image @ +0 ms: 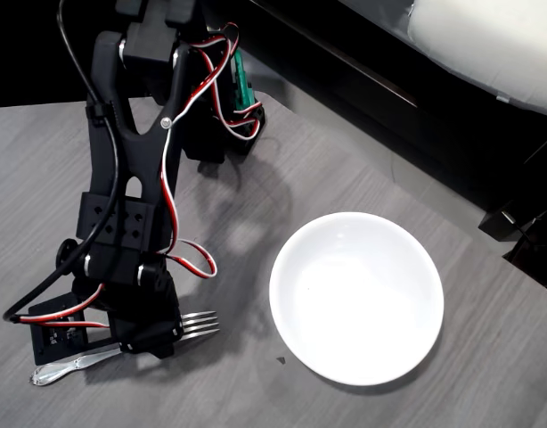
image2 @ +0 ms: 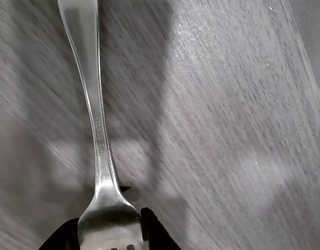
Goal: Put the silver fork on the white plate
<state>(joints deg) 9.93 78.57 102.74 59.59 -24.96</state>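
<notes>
While white plate (image: 356, 297) sits bare | hand (image: 151, 337) clamps silver fork (image: 199, 324) beside it on table (image: 256, 223)

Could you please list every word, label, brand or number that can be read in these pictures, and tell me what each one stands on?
"USA": stamped on the handle of the slim shiny silver metal fork in the wrist view, at the end of a longer stamp.
The rest of that stamp: too blurred to read.
White print on the small black part at the arm's lower left in the overhead view: too small to read.
</notes>
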